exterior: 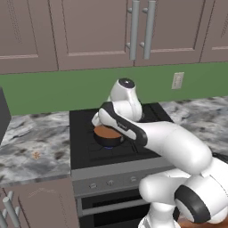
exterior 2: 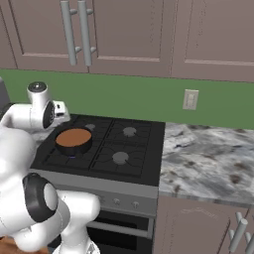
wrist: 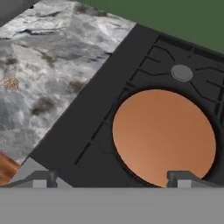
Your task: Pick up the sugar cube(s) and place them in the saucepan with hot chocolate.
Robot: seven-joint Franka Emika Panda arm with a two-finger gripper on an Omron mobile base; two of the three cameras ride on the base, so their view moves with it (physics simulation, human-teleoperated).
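Observation:
The saucepan with hot chocolate (exterior: 107,133) (exterior 2: 73,139) (wrist: 164,135) is a small black pan with a flat orange-brown surface, standing on the stove's front left burner. The sugar cube (exterior: 35,155) (wrist: 11,83) is a tiny orange-tan speck on the marble counter left of the stove, well apart from the pan. My gripper (wrist: 111,181) hovers above the stove's left part, beside the pan's near rim. It is open wide with nothing between its fingertips (wrist: 39,178). In the left base view my forearm crosses over the pan's right side.
The black stove (exterior: 89,156) (exterior 2: 124,149) sits between grey marble counters (exterior: 31,138) (exterior 2: 208,158). A green wall with an outlet (exterior 2: 190,99) and brown cabinets rise behind. A dark appliance (exterior: 2,116) stands at the far left counter edge.

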